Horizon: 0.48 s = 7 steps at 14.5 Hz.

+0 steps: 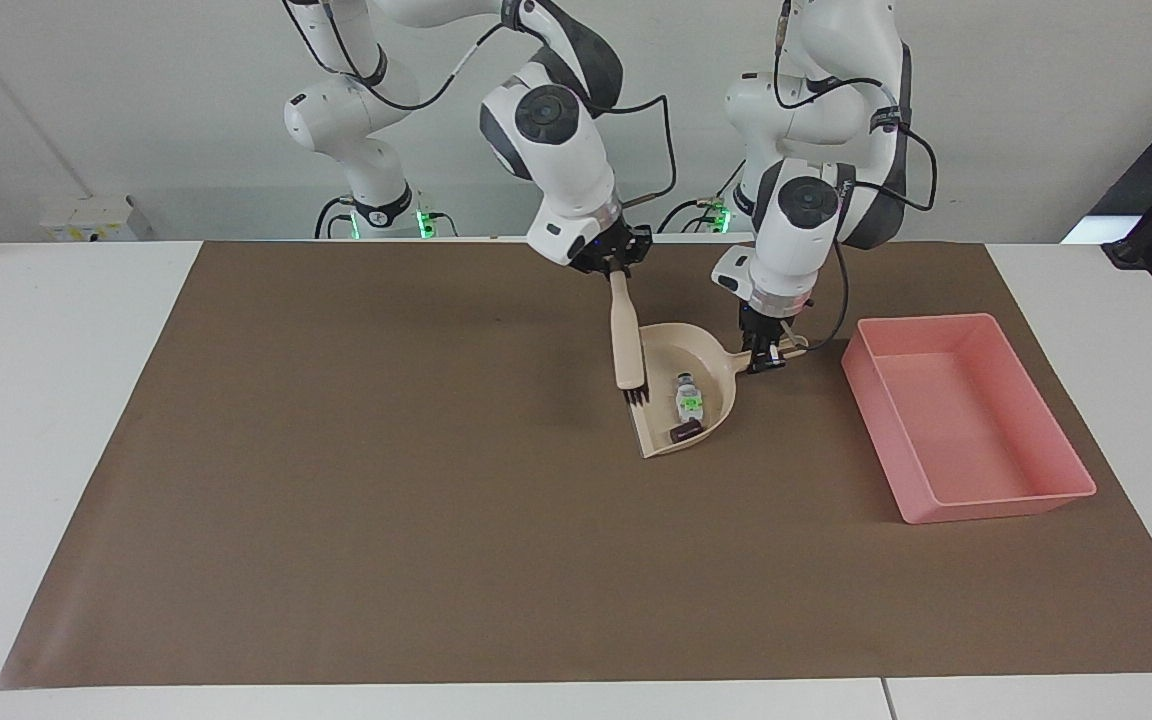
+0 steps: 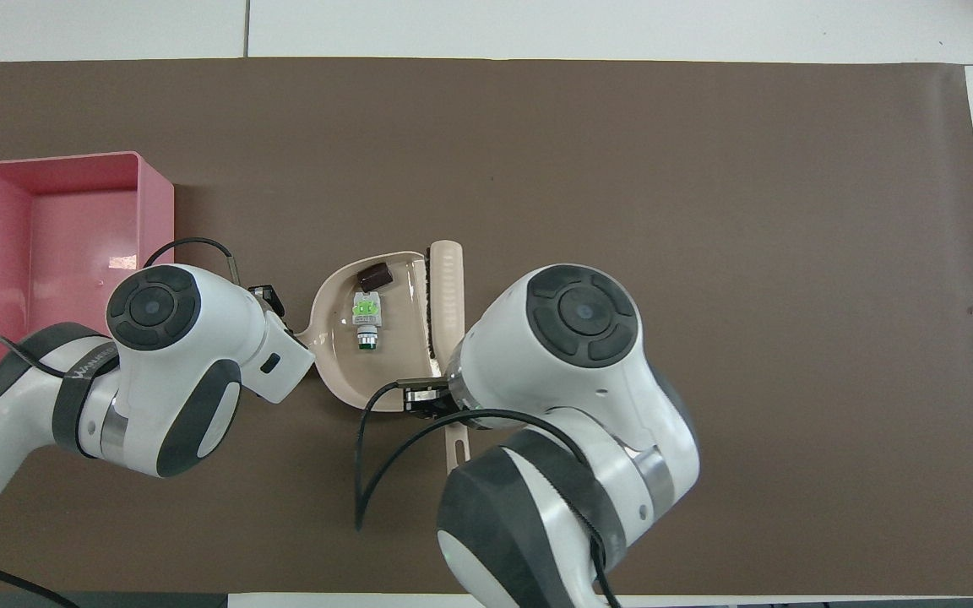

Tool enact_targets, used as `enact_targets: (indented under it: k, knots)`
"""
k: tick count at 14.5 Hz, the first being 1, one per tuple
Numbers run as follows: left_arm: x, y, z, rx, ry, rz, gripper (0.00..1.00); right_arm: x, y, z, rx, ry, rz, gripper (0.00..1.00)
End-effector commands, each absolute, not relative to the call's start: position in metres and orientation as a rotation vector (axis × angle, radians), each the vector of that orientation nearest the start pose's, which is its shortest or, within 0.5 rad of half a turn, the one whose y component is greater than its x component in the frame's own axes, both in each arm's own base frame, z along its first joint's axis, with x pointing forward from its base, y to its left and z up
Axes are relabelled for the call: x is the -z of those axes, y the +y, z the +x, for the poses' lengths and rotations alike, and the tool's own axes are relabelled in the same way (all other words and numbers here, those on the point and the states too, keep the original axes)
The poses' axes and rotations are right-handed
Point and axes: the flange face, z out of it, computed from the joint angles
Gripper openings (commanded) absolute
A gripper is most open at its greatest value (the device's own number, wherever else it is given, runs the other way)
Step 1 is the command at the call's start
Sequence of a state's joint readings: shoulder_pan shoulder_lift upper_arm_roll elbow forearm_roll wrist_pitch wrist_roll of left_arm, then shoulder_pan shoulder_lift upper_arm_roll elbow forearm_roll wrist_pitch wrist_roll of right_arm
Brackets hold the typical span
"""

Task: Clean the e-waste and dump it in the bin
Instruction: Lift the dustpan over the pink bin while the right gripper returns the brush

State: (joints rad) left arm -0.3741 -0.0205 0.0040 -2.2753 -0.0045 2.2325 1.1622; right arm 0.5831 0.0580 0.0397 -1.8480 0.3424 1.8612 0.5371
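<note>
Two e-waste scraps (image 1: 685, 410) lay in one dustpan (image 1: 706, 352); left tool (image 1: 762, 360) clenched its handle, right tool (image 1: 617, 268) clenched one brush (image 1: 626, 345); one bin (image 1: 966, 420) center-right of frame.

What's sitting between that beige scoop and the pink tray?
Only bare brown mat, plus the left gripper shut on the dustpan handle that points toward the bin. The facing view shows it.

Pink bin (image 1: 976, 498), beige dustpan (image 1: 663, 345) and brush (image 1: 625, 340), brown mat (image 1: 386, 480), white scrap (image 1: 688, 400) had a green patch, other scrap (image 1: 683, 432) was dark brown.
</note>
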Motion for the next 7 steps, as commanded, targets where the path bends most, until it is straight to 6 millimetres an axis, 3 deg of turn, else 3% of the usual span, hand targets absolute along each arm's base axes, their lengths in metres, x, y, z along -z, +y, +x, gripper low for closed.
enact_targets:
  k: [1,4,7]
  knots:
    - [-0.390,-0.171,0.502,0.123,2.259,-2.285,0.00,-0.509,0.284,0.465,-0.324,0.119,-2.974,0.00]
    - [-0.419,-0.149,0.521,0.217,2.324,-2.312,0.00,-0.512,0.202,0.485,-0.353,0.113,-3.124,0.00]
    - [-0.455,-0.108,0.543,0.254,2.294,-2.338,0.00,-0.504,0.123,0.499,-0.431,0.092,-3.171,0.00]
